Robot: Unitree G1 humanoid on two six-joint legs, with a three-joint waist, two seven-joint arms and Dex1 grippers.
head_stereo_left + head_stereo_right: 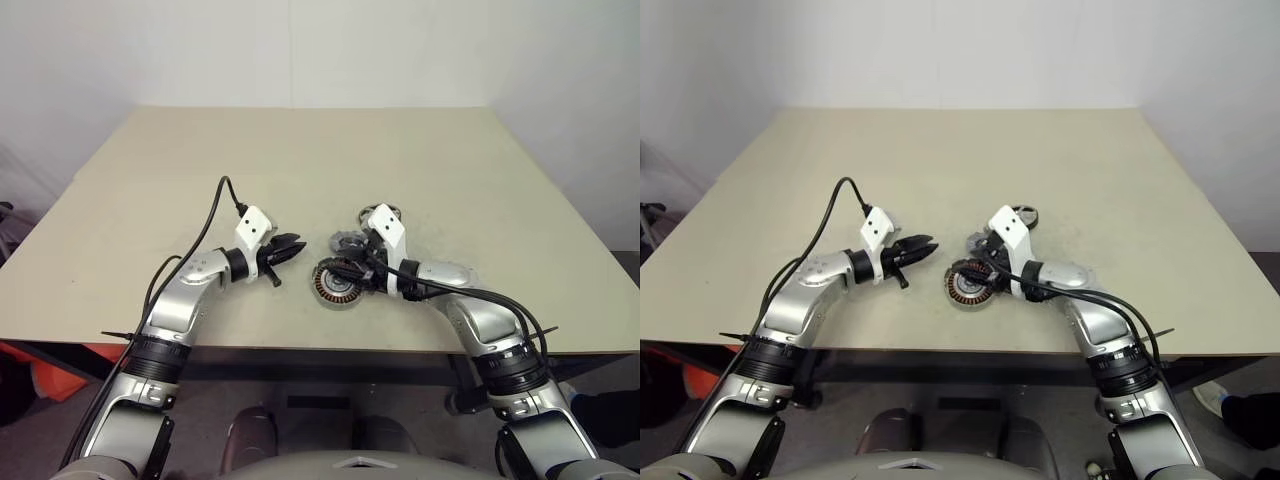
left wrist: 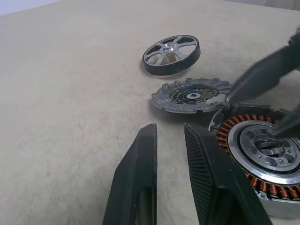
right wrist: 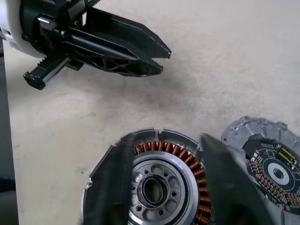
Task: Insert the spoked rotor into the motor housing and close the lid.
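Beige table [image 1: 200, 170], white wall [image 1: 320, 50]

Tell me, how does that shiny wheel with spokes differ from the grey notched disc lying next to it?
The shiny silver spoked rotor has open gaps between broad spokes and a dark outer band; the dull grey notched-edge lid shows a dark circuit board in its middle. The rotor looks thicker and sits tilted; the lid lies flat and thin. Both are round, similar in width, and rest on the beige table.

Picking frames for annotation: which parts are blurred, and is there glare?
Right wrist view: own tool's fingers blurred, motor housing sharp. Left wrist view: fingers soft-edged, spoked rotor and lid crisp. Head views: even light, no glare on the table.
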